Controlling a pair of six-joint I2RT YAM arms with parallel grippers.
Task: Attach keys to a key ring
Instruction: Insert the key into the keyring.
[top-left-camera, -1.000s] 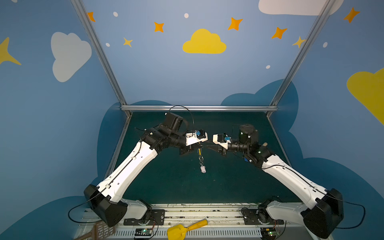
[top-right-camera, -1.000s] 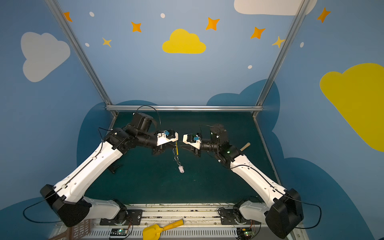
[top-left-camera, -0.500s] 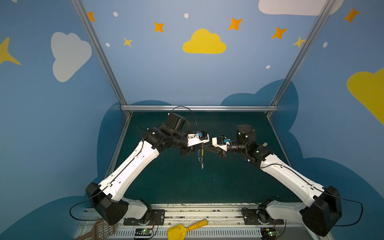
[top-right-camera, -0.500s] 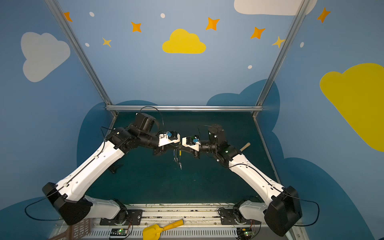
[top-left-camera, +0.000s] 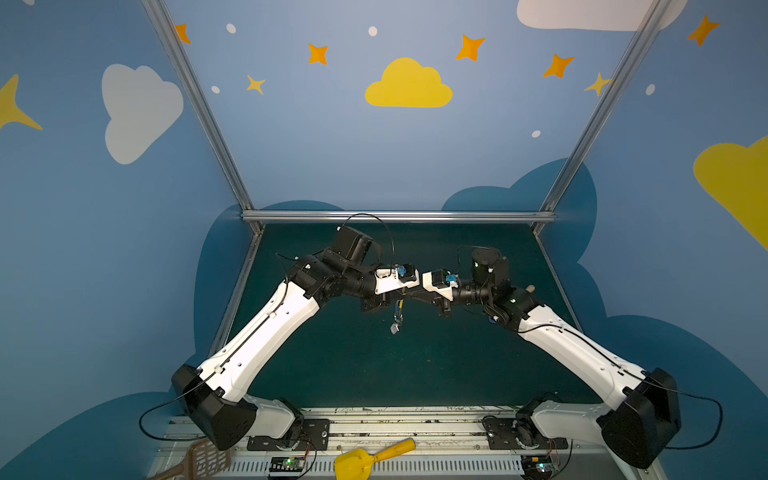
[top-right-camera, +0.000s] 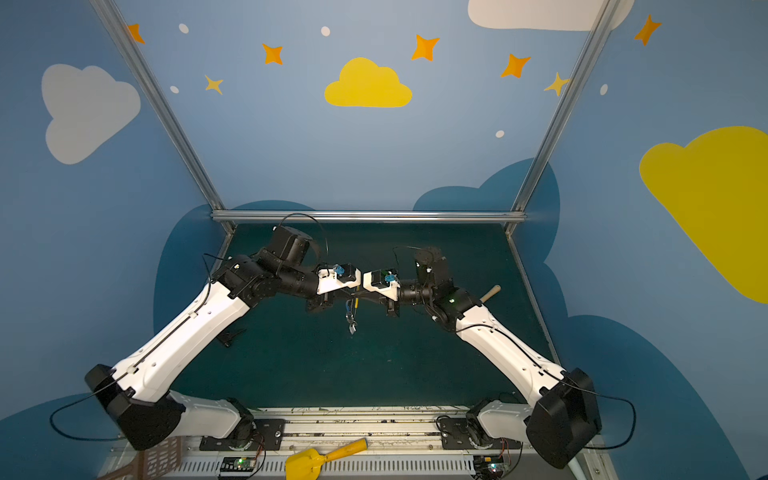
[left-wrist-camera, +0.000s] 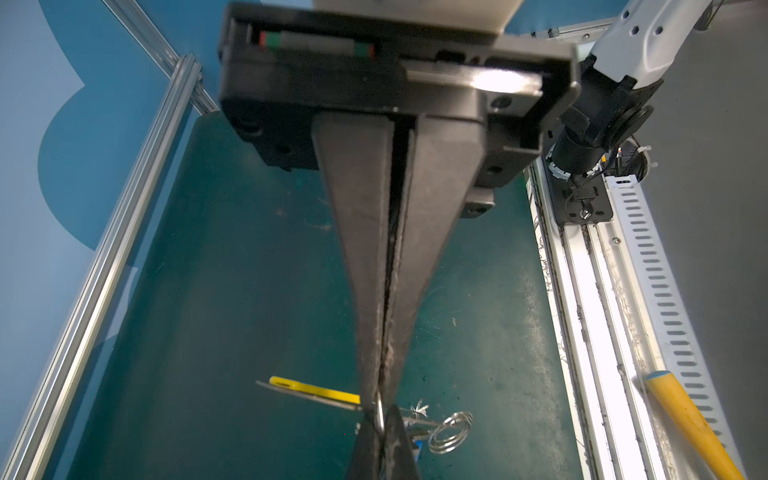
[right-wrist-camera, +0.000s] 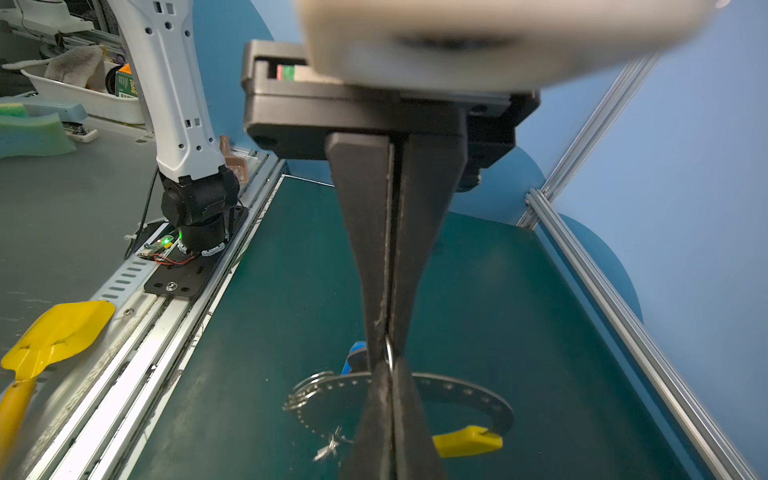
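Above the green mat my two grippers meet tip to tip. My left gripper (left-wrist-camera: 380, 397) (top-left-camera: 404, 294) is shut on the key ring (right-wrist-camera: 457, 392), a dark-grey holed hoop with a yellow sleeve (right-wrist-camera: 467, 441) (left-wrist-camera: 313, 390). My right gripper (right-wrist-camera: 388, 352) (top-left-camera: 414, 294) is shut on a small silver split ring (right-wrist-camera: 389, 353) right at the left fingertips. The keys hang beneath: a blue tag (right-wrist-camera: 356, 353), coiled split rings (left-wrist-camera: 451, 432) (right-wrist-camera: 309, 392) and a white fob (top-left-camera: 395, 329) (top-right-camera: 352, 330). A glinting silver piece (right-wrist-camera: 330, 449) is too blurred to name.
A yellow scoop (top-left-camera: 374, 455) and a brown slotted spatula (top-left-camera: 199, 461) lie on the front rail. A wooden handle (top-right-camera: 490, 293) lies by the right arm, a small black clip (top-right-camera: 228, 334) by the left arm. Aluminium frame bars (top-left-camera: 395, 216) edge the mat.
My right gripper has moved left up to the left fingertips and shut there. The left gripper shifted slightly right, and the hanging fob swung and sits higher.
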